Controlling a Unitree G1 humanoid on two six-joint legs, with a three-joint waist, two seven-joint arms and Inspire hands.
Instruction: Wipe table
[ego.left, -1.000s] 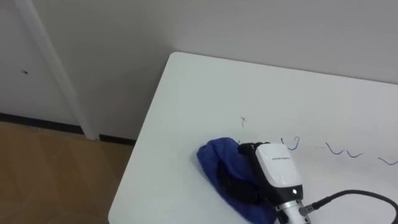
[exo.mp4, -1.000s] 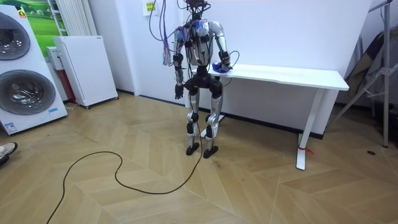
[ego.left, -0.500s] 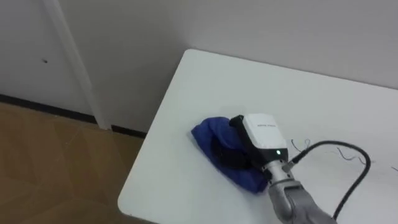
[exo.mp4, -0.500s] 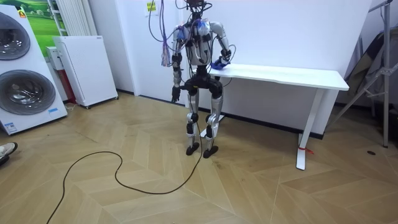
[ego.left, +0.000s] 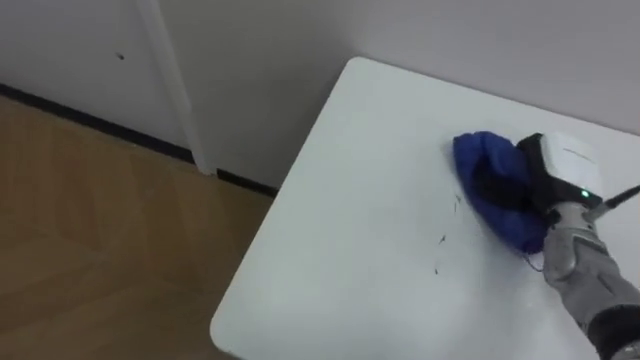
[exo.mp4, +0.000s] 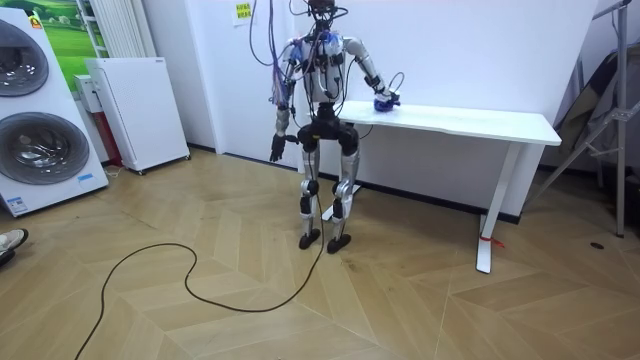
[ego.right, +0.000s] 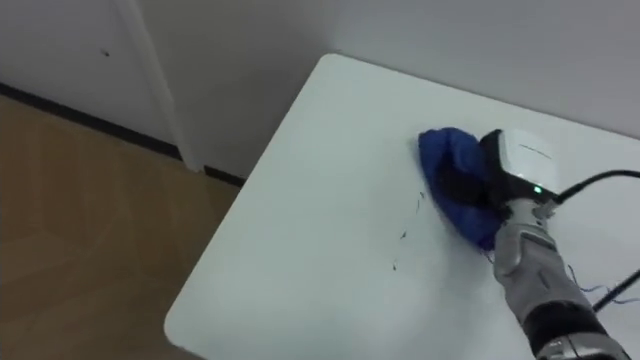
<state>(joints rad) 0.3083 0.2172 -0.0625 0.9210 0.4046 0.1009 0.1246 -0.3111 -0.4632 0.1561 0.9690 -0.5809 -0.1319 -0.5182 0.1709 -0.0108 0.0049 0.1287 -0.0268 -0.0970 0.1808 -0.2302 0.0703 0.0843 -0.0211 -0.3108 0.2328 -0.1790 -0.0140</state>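
Hanging by the hip, the left hand (exo.mp4: 275, 152) is too small to read. Past faint pen marks (ego.left: 438, 240) on the white table (ego.left: 330, 210), the right hand (ego.left: 568, 168) wipes with the blue cloth (ego.left: 478, 158), its grip shut on it.

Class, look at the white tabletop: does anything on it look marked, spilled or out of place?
Yes: thin dark scribble marks dot the white table, just beside the blue cloth gripped by the right hand. Nothing is spilled or broken.
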